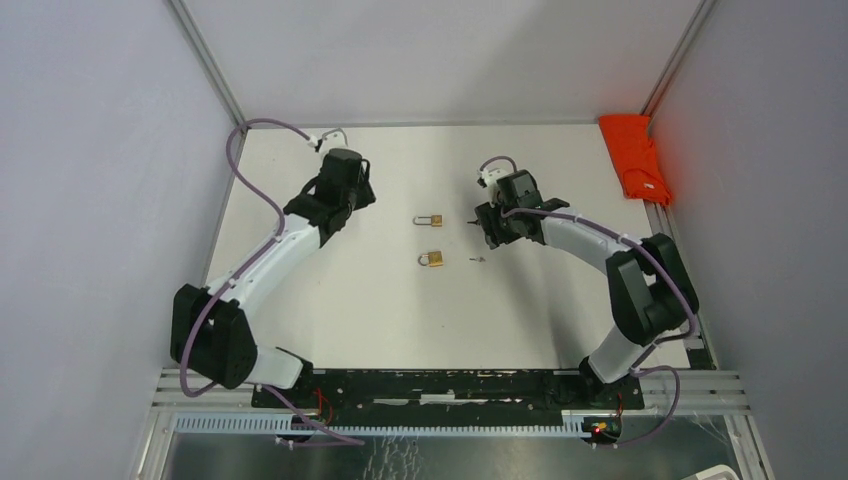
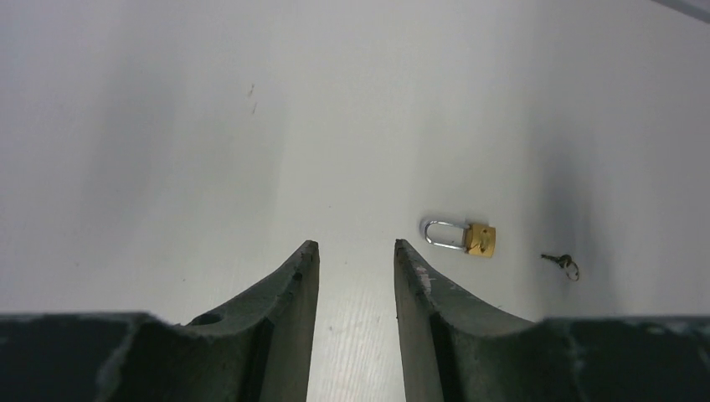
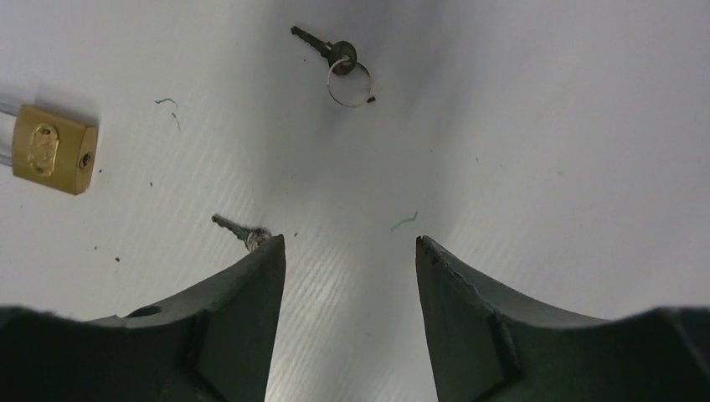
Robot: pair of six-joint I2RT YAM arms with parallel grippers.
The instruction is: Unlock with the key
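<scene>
Left gripper (image 2: 355, 244) first, from its own wrist: parted a fair way, nothing between the fingers, poised over the table (image 2: 167, 126) rather than on anything. Off to the right, well clear of the tips, a lock (image 2: 479, 239) lying flat, shackle pointing left and seemingly shut. Right of that, a key (image 2: 563, 265) with what looks like a small ring. Reads as standing by, ready to pin the brass body once a key is in hand. From the right wrist: right gripper (image 3: 348, 239) spread wide and likewise empty, set low over the keys, presumably to straddle one lying flat. Just beside one fingertip, a plain key (image 3: 239, 229), its head partly hidden behind the finger. Farther out, a ringed key (image 3: 335, 52). To the left, a lock (image 3: 50, 149) with a small hole showing in its end face. Cannot tell which key fits which lock. From above: far lock (image 1: 428, 220) and near lock (image 1: 433, 260) mid-table, apart, both shackles left, with a key (image 1: 477, 258) just right of the near one. Right gripper just right of the far lock, left gripper well to the left, leaving the middle free for both. Unlocking not yet begun, by the look of it; lifting a thin flat key likely the fiddly part.
</scene>
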